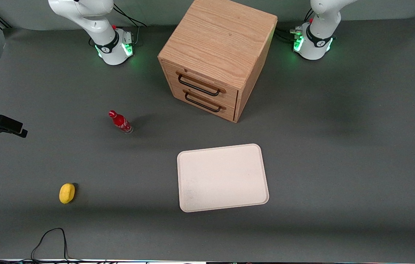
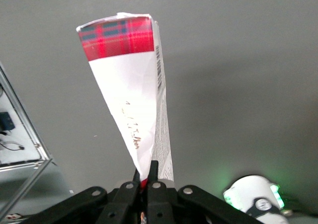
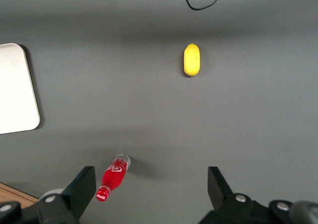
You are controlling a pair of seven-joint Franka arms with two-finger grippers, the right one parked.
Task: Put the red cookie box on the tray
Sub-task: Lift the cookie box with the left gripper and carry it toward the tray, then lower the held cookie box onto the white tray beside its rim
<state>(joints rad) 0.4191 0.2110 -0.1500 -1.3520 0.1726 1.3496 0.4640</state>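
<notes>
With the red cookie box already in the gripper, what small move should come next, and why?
Probably carry it over toward the tray. The left wrist view shows the gripper shut on one end of the red cookie box, hanging above bare grey table, while the front view shows the tray with nothing on it, in front of the wooden cabinet.

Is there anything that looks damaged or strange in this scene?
Nothing is damaged. The claw is shut on the red cookie box, gripping it by one thin end, off the table. The tray carries nothing yet.
</notes>
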